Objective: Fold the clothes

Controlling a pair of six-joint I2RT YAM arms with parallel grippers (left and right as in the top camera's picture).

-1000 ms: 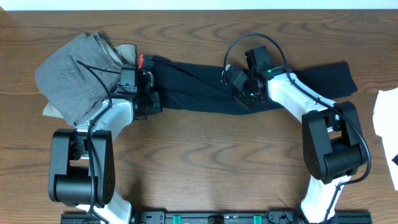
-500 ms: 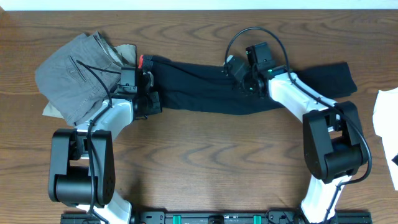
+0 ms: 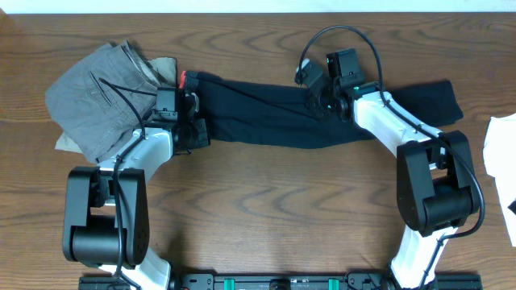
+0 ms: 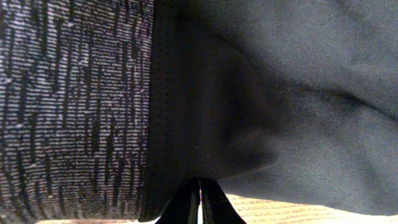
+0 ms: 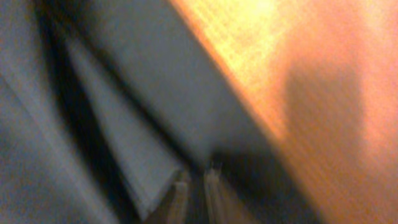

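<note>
The black leggings [image 3: 258, 113] lie stretched left to right across the table, with the red-edged waistband [image 3: 187, 79] at the left end and the leg ends [image 3: 439, 101] at the right. My left gripper [image 3: 193, 130] is at the waist end. In the left wrist view its jaws [image 4: 199, 193] are shut on the dark fabric edge beside the heathered grey waistband [image 4: 68, 106]. My right gripper [image 3: 316, 95] hovers over the middle of the leggings near their far edge. The right wrist view is blurred; its fingers [image 5: 196, 183] are nearly together, with dark fabric [image 5: 93, 118] below.
Folded grey and khaki trousers [image 3: 101, 97] lie at the far left, touching the waistband end. Something white [image 3: 504, 153] sticks in at the right edge. Bare wood [image 3: 266, 201] lies in front of the leggings.
My right gripper has moved a little farther over the leggings towards their far edge. The left arm and the leggings have stayed where they were.
</note>
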